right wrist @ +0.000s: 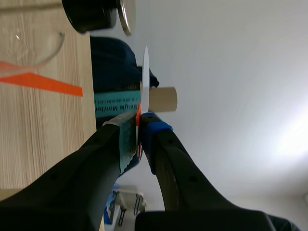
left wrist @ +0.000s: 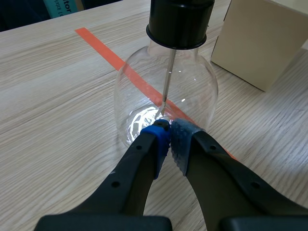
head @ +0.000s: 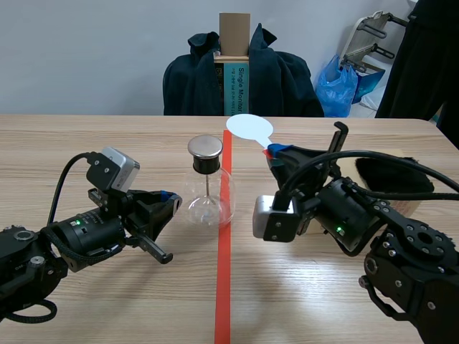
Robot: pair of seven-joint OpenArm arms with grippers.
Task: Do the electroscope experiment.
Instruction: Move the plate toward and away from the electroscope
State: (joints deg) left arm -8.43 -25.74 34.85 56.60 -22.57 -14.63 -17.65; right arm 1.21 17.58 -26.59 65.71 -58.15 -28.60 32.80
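found the left gripper (head: 171,198) pinched together on nothing, tips just beside the foot of the glass electroscope (head: 209,201), upright on the orange tape line (head: 224,287) (metal cap (head: 205,147) on top). further right, found the right gripper (head: 276,152) clamped on a pale disc wand (head: 249,127), raised beside the cap. judged risky: swinging low, striking glass, tipping the electroscope.
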